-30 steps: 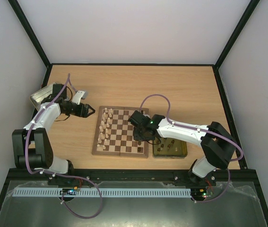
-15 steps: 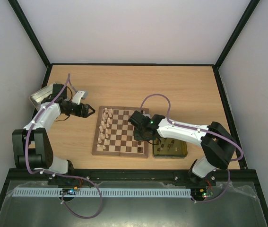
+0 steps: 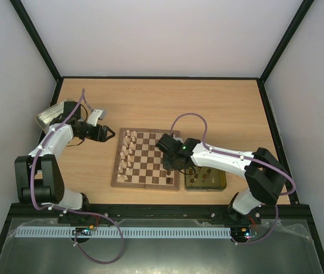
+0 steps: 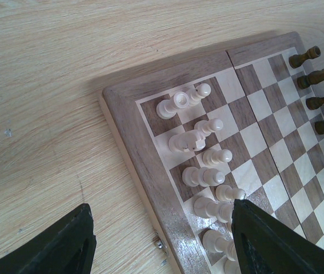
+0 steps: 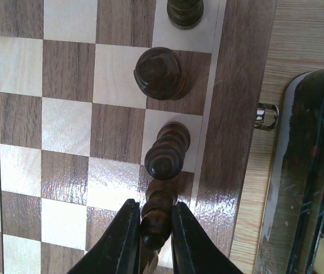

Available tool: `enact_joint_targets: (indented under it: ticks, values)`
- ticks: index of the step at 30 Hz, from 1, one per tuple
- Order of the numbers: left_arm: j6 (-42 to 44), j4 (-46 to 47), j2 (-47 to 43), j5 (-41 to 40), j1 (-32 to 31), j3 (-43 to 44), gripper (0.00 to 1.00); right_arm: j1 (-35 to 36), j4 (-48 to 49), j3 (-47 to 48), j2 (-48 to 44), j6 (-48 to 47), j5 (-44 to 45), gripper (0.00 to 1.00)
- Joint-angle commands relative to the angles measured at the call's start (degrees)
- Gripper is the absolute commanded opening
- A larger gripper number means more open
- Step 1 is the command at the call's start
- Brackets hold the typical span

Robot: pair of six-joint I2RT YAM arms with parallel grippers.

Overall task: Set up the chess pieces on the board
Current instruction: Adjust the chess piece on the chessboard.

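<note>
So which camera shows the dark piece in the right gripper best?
Right wrist: the dark piece is close up, pinched in the right gripper. From the top it is hidden under the right arm; the left wrist view cannot pick it out.

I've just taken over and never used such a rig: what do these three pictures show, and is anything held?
Two robot arms, each with a two-finger gripper, stand at a wooden table. One picture looks down from above; two come from wrist cameras. On it lie a brown and cream checkered wooden chessboard, a yellow-gold rectangular tin right of it, and a silver metal tin far left. Cream wooden chessmen stand along the board's left side, dark brown ones along its right. The right gripper is shut on a dark brown chessman; the left gripper is open and empty.
</note>
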Motion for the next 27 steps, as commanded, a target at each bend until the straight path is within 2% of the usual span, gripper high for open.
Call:
enact_joint_targets:
  ticks: [1,18,27]
  values:
    - [0.4,-0.4,-0.1,0.2,-0.1,-0.6,0.66,0.2,-1.2,-0.5,-0.8,-0.2,1.2,0.13]
    - [0.5,-0.4,0.0,0.2,-0.1,-0.6,0.67,0.2,0.6,-1.1,-0.1,0.3,0.3,0.18]
    - [0.5,-0.2,0.4,-0.2,-0.1,-0.6,0.67,0.2,-1.7,0.9,-2.1,0.2,2.7,0.35]
